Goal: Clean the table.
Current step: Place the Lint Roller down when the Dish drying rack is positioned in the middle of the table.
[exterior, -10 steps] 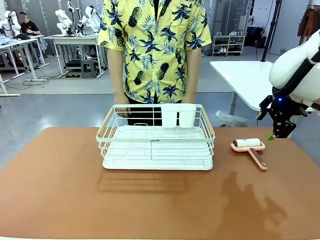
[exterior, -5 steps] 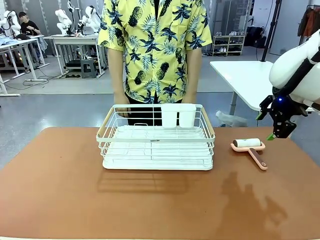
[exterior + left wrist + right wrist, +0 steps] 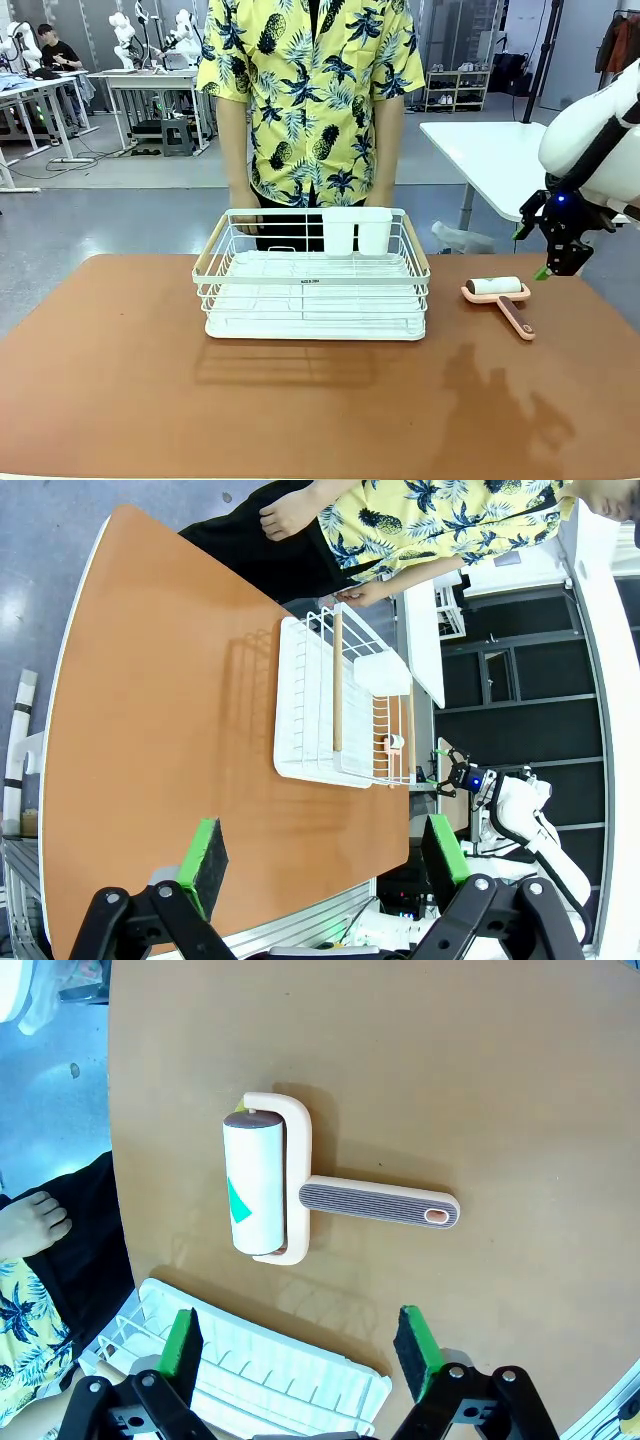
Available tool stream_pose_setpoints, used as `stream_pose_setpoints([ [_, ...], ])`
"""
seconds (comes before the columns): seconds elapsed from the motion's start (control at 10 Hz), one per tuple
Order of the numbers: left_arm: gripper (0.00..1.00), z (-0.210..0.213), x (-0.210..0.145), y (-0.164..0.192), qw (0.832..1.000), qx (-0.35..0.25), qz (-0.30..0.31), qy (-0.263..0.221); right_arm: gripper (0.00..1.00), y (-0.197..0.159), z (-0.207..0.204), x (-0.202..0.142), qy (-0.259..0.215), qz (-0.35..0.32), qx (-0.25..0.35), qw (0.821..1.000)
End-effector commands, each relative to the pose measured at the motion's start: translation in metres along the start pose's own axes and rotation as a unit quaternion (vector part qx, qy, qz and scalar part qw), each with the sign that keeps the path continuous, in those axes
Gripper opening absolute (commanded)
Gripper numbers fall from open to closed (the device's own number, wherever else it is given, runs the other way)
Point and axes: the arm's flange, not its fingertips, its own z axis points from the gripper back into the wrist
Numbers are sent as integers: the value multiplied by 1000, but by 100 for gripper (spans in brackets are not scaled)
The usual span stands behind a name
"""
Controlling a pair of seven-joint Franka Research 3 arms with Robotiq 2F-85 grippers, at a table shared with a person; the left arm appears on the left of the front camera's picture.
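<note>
Across the front view:
- Worktop (image 3: 120,380): reddish-brown and wide, it carries a white wire rack (image 3: 312,290) at the middle and a lint roller (image 3: 500,300) on the robot's right side.
- Person (image 3: 310,100): stands at the far edge, just behind the rack.
- Right hand (image 3: 562,262): it hangs in the air over the right far corner, near the roller but not touching it. From this side I cannot tell how wide it is.

Left wrist view:
- Left hand (image 3: 325,855): the two green pads stand wide apart and hold nothing. It is high above the worktop (image 3: 150,730), well apart from the rack (image 3: 340,710).

Right wrist view:
- Right hand (image 3: 300,1352): opened wide, empty, looking straight down.
- Lint roller (image 3: 300,1192): it lies flat on the worktop (image 3: 420,1060), ahead of the fingers. The striped handle runs across the picture, almost parallel to the line between the two pads; the white roll lies across it at one end.
- Judgement: the right arm is clearly the nearer one. I think the wrist must turn before the pads can close across the handle.
</note>
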Motion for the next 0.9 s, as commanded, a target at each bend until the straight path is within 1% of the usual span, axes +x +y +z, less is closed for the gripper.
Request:
stream_pose_setpoints([
  [0.0,100,2,-1,0,1000,-6,-2,-1,100,0,0,-2,1,1,0,1000],
  [0.8,100,2,-1,0,1000,-6,-2,-1,100,0,0,-2,1,1,0,1000],
])
